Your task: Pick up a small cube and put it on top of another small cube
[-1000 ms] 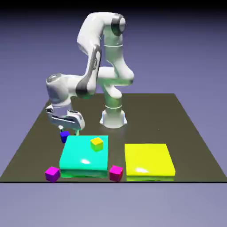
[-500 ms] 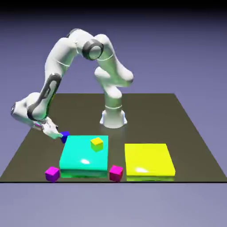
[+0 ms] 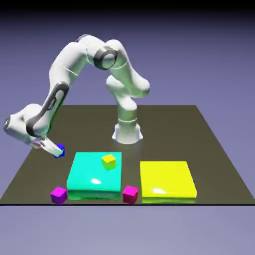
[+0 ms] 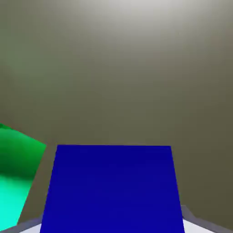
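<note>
The small dark blue cube (image 3: 60, 149) is at the exterior view's left, just off the far left corner of the cyan slab. My gripper (image 3: 55, 150) is shut on it, tilted low over the dark table. In the hand view the blue cube (image 4: 111, 189) fills the bottom middle, and only slivers of the grey fingertips (image 4: 199, 224) show beside it. The other small cube, reddish-pink magenta (image 3: 130, 194), rests on the table near the front edge, between the two slabs and well apart from my gripper.
A cyan slab (image 3: 89, 182) carries a yellow cube (image 3: 108, 161) near its far edge; the slab's green-cyan corner (image 4: 13, 182) shows in the hand view. A yellow slab (image 3: 167, 182) lies to its right. A purple-magenta cube (image 3: 59, 195) stands at the front left.
The arm swung down and toward the exterior view's left, and the jaws went from open to shut on the blue cube. The cube has shifted left with the gripper.
</note>
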### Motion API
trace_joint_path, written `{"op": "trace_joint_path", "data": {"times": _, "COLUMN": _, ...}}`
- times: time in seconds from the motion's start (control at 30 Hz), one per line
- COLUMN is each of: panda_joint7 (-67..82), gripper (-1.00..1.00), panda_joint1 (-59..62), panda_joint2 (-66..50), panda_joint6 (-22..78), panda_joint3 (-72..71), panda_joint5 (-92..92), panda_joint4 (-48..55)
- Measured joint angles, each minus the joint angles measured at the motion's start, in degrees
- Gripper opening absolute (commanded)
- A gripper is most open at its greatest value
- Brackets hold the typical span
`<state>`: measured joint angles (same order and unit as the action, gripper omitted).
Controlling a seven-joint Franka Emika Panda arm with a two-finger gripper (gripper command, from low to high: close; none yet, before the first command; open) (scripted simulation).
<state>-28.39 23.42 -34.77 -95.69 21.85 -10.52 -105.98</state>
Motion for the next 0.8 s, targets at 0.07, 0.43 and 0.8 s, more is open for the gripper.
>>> {"op": "trace_joint_path", "data": {"times": 0.07, "panda_joint7": 2.2, "gripper": -1.00, "panda_joint1": -3.0, "panda_joint2": -0.6, "panda_joint6": 0.9, "panda_joint3": -2.8, "panda_joint5": 3.3, "panda_joint4": 4.2}}
{"op": "trace_joint_path", "data": {"times": 0.43, "panda_joint7": 4.2, "gripper": -1.00, "panda_joint1": -23.9, "panda_joint2": -7.6, "panda_joint6": 10.6, "panda_joint3": -20.1, "panda_joint5": 24.5, "panda_joint4": 20.7}}
{"op": "trace_joint_path", "data": {"times": 0.8, "panda_joint7": -0.3, "gripper": 1.00, "panda_joint1": -29.8, "panda_joint2": -10.2, "panda_joint6": 6.0, "panda_joint3": -25.2, "panda_joint5": 32.7, "panda_joint4": 13.5}}
